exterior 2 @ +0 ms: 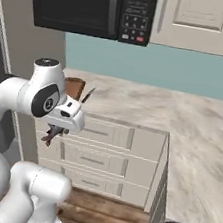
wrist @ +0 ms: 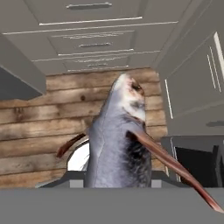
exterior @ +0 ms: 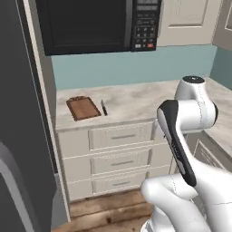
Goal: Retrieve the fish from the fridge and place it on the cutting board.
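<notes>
The jaws are clamped on the fish (wrist: 114, 144), which hangs straight out from them in the hand view, head away from the hand, with the wooden floor (wrist: 39, 113) and the drawer fronts (wrist: 87, 26) beyond it; a thin reddish fin trails off to one side. In the right base view the fish (exterior 2: 53, 131) shows as a small dark shape dangling under the hand, in front of the drawers and below the level of the desk (exterior 2: 149, 109); so it is in the air, clear of the fridge (exterior: 20, 136), and not yet near its goal.

The cutting board (exterior: 83, 108) lies on the desk by the fridge-side end, with a slim knife (exterior: 103, 107) just beside it; a microwave (exterior: 95, 25) hangs above. To my eye the step in hand is the carry; doing it well means lifting first, so the dangling tail clears the desk edge, then travelling across and lowering over the board's middle, away from the knife; the grip should hold until the fish rests on the wood, since a long, limp load may swing.
</notes>
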